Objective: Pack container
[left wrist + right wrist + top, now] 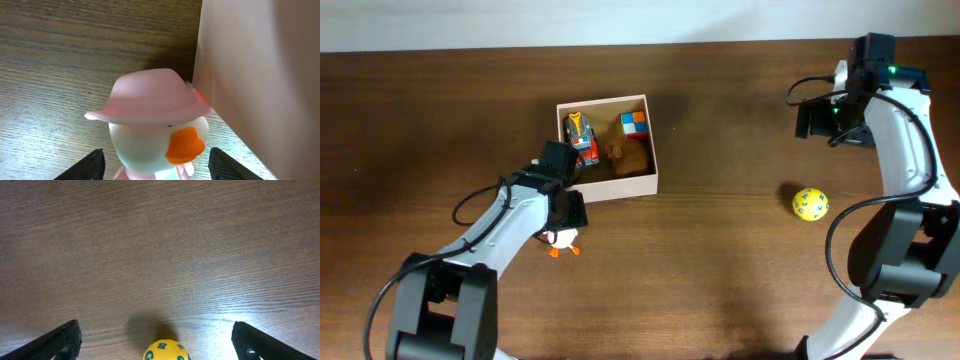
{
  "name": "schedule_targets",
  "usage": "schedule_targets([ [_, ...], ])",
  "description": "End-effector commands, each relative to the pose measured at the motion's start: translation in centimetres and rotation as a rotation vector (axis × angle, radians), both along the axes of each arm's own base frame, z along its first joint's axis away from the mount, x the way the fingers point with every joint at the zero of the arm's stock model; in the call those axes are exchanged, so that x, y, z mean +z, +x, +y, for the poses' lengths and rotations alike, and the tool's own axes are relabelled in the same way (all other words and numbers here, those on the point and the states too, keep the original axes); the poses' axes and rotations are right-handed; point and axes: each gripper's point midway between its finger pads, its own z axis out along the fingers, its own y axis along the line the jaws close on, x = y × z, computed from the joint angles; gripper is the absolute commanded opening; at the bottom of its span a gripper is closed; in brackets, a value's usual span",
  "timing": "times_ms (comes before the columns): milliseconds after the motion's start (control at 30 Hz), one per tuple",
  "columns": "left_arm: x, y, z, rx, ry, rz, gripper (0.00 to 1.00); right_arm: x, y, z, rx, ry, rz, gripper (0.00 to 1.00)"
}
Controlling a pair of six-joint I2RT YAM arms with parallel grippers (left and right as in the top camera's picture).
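The container (651,178) is a shallow square box with white walls; inside it lie a toy truck (582,137), a coloured cube (634,122) and a brown toy (630,154). Just in front of its near wall a white duck toy (155,125) with a pink hat and orange bill lies on its back on the table. My left gripper (156,167) is open, one finger on each side of the duck with a gap at both. The container's wall (260,75) fills the right of the left wrist view. My right gripper (160,340) hangs open above the table, with a yellow lettered ball (166,352) below it.
In the overhead view the duck (560,240) lies under the left gripper (563,225), the yellow ball (810,204) lies at right, and the right gripper (828,118) is at the far right. The dark wooden table (720,270) ends at a pale strip at the back.
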Motion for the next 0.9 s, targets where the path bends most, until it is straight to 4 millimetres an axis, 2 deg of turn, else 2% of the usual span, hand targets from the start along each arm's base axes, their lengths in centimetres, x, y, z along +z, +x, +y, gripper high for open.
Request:
schedule_targets([
  [0, -3.4, -4.4, 0.4, 0.017, -0.005, 0.185, 0.72, 1.5, 0.4, 0.2, 0.012, -0.005, -0.040, 0.99],
  [367, -0.2, 0.5, -0.9, -0.084, -0.034, 0.030, 0.83, 1.5, 0.4, 0.2, 0.012, -0.005, -0.040, 0.99],
  [567, 1.8, 3.0, -1.6, -0.141, -0.039, -0.040, 0.84, 1.5, 0.4, 0.2, 0.013, -0.005, -0.040, 0.99],
  [667, 2.7, 3.2, -1.7, -0.140, -0.041, -0.036, 0.84, 1.5, 0.4, 0.2, 0.013, -0.005, -0.040, 0.99],
  [767, 3.2, 2.5, -1.6, -0.140, -0.039, -0.002, 0.84, 1.5, 0.4, 0.2, 0.012, -0.005, -0.040, 0.99],
  [867, 4.7, 2.0, -1.3, -0.120, -0.035, -0.004, 0.84, 1.5, 0.4, 0.2, 0.012, -0.005, -0.040, 0.99],
])
